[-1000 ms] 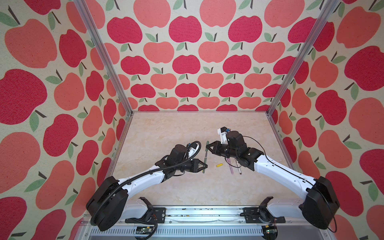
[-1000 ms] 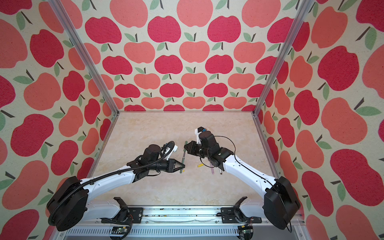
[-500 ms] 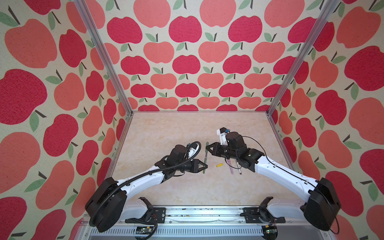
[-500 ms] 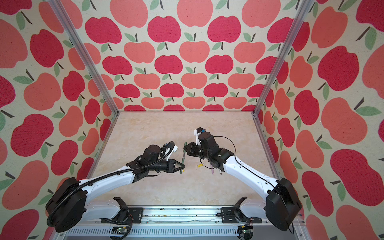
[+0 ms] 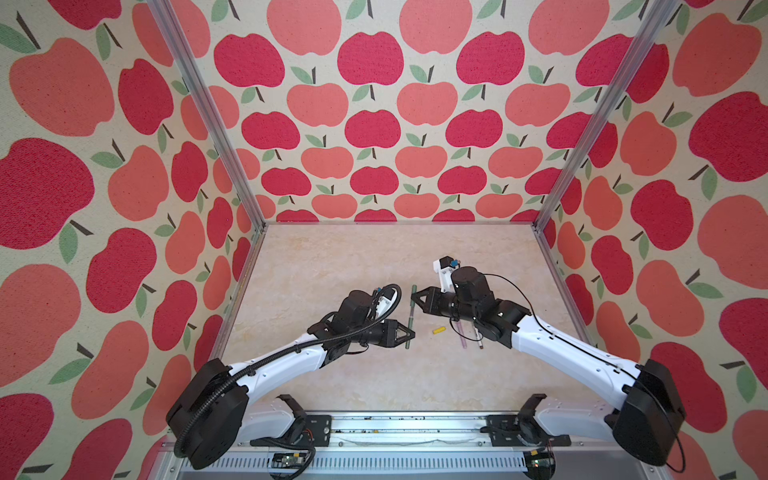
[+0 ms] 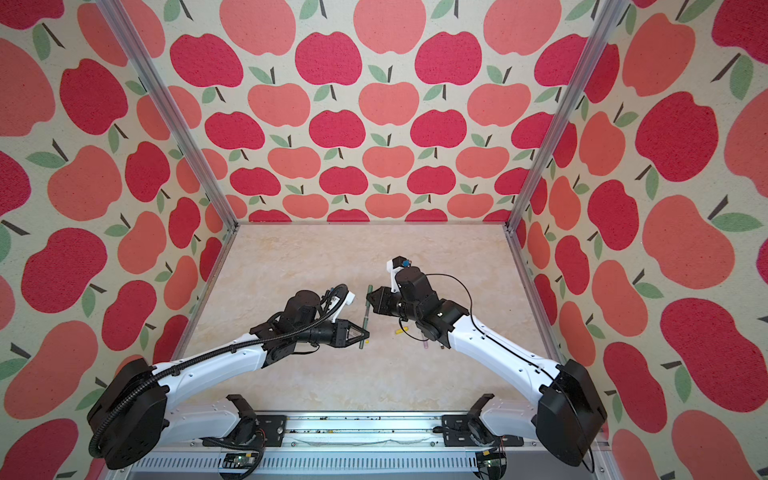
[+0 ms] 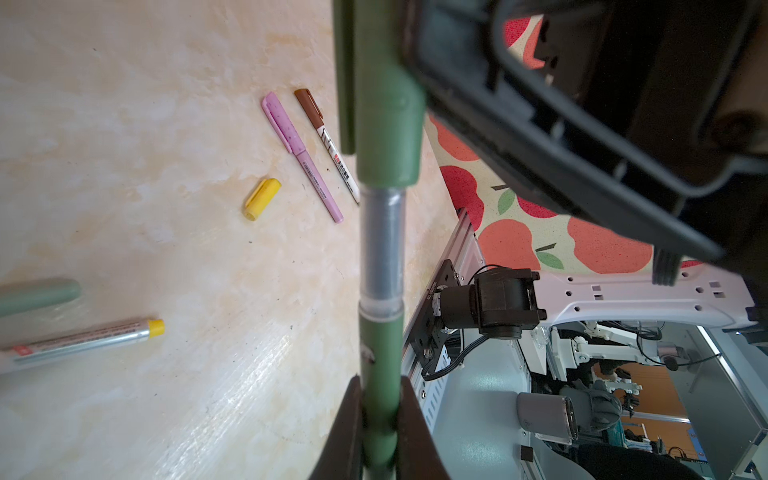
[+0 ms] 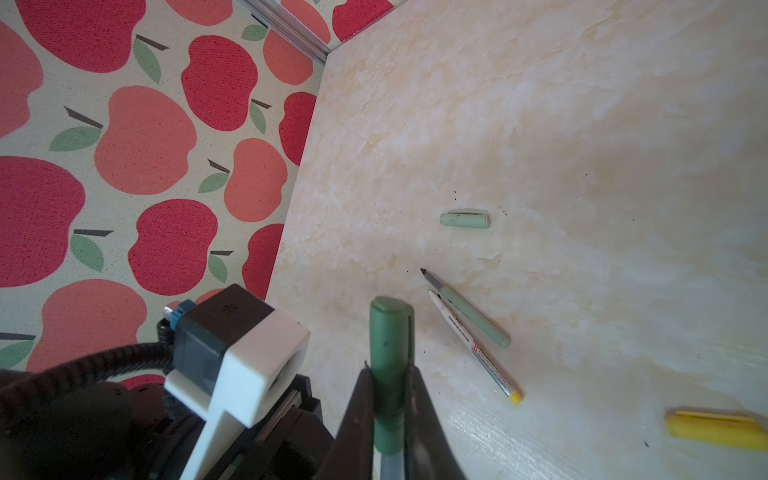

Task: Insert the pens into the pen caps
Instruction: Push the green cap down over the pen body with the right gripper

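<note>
Two arms meet over the middle of the counter [image 5: 332, 266], the left arm [image 5: 274, 365] reaching in from the left of both top views and the right arm [image 5: 565, 353] from the right, each stretched low with its wrist turned toward the other. Between them, held clear of the counter, the dark green pen [image 7: 380, 353] runs near-to-far, crosswise to both arms' reach. The left fingers [image 7: 345, 432] are clenched on its near barrel end. The right fingers [image 8: 357, 419] are clenched on the dark green cap [image 8: 390, 332] at its far end. Pen and cap share one long axis, yet a grey neck [image 7: 382, 249] shows between the cap's mouth and the barrel, so the cap looks only partly seated. The coming move probably calls for a straight push along that axis, and both arms look equally placed to make it.
</note>
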